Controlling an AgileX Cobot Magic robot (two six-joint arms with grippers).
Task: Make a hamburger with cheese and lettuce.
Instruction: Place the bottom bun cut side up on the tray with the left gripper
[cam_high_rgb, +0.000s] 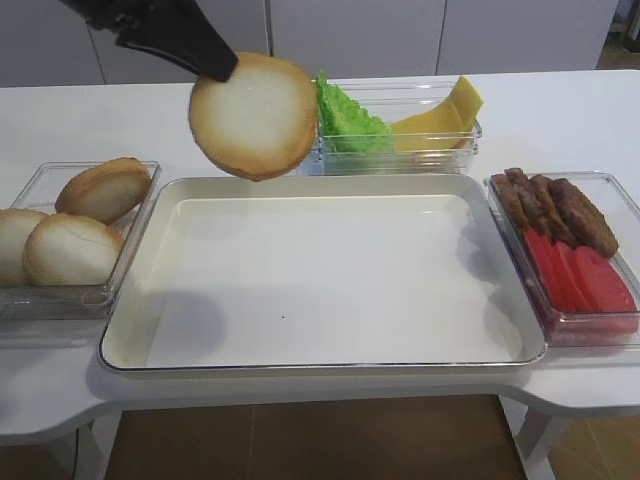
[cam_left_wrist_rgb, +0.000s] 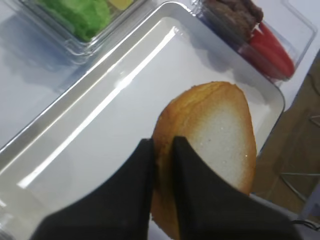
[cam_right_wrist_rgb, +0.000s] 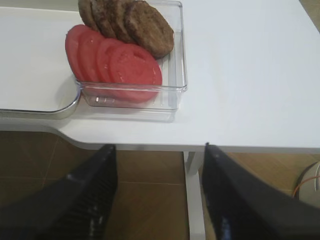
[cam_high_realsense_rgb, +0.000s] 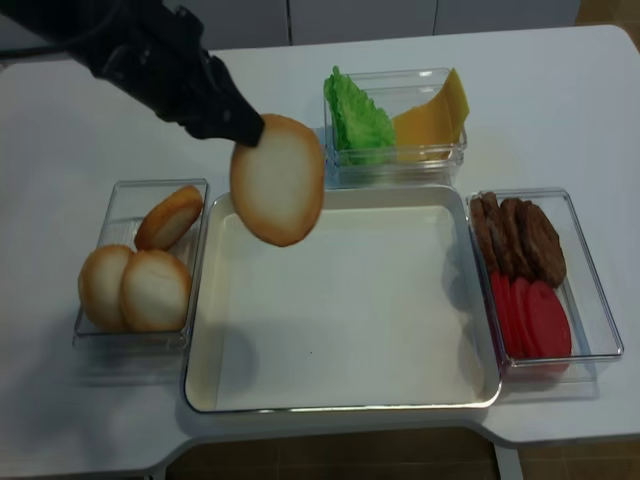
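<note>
A wide white tray (cam_high_rgb: 130, 345) fills the middle of the table, with a clear tub of spare buns (cam_high_rgb: 75, 248) to its left, a tub of meat patties (cam_high_rgb: 560, 208) and tomato slices (cam_high_rgb: 580, 275) to its right, and a far tub holding the lettuce (cam_high_rgb: 345, 122) beside the cheese (cam_high_rgb: 440, 118). The left gripper (cam_left_wrist_rgb: 162, 150) pinches the hamburger bun half (cam_high_rgb: 255, 116) by its rim, holding it on edge in the air over the tray's far left corner, clear of everything below. The right gripper (cam_right_wrist_rgb: 157, 165) hangs with its jaws spread and holding nothing, off the table's near right edge, just near of the tomato tub.

2 high views front-facing; wrist cams close, share tray (cam_high_rgb: 130, 330).
</note>
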